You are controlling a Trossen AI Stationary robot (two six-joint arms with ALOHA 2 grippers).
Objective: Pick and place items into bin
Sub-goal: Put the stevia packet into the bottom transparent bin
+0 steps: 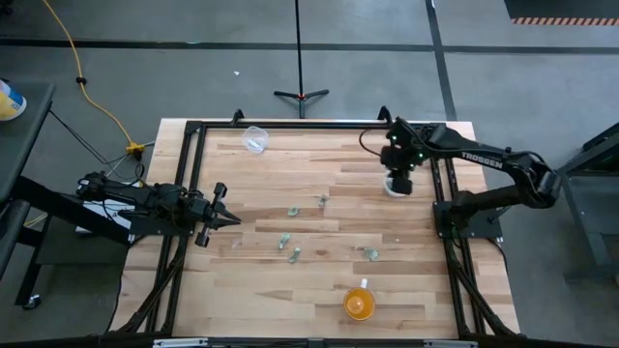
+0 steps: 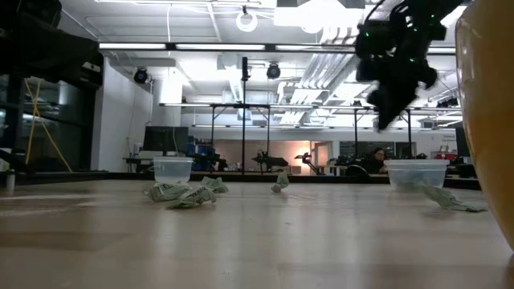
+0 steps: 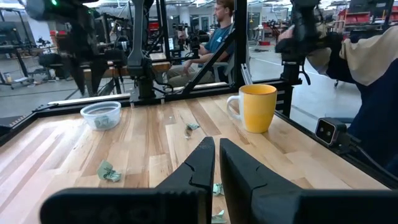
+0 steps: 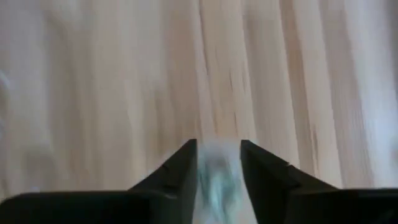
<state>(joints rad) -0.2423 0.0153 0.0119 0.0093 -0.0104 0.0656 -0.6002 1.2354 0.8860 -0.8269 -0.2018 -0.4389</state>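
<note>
Workshop lights glare over the pale wooden table (image 1: 329, 193) as the right gripper (image 1: 397, 174) hangs above a clear round cup (image 1: 397, 187) at the table's far right side, its fingers (image 4: 180, 171) opening around a pale green-grey crumpled piece (image 4: 216, 171) that shows between them over bare boards. Across the table, the left gripper (image 1: 224, 218) waits raised at the left edge with its fingers (image 3: 199, 165) drawn narrow, nearly together, holding nothing. Ahead of that waiting gripper lie the remaining loose pieces, among them one (image 1: 294, 210) just off its tips, another (image 1: 322, 201) farther on, and one (image 1: 370, 253) towards the orange cup (image 1: 359, 304), which stands near the front edge. A second clear cup (image 1: 255, 139) sits well apart at the far edge. A seated person (image 3: 214, 37) is visible beyond the table frame.
</note>
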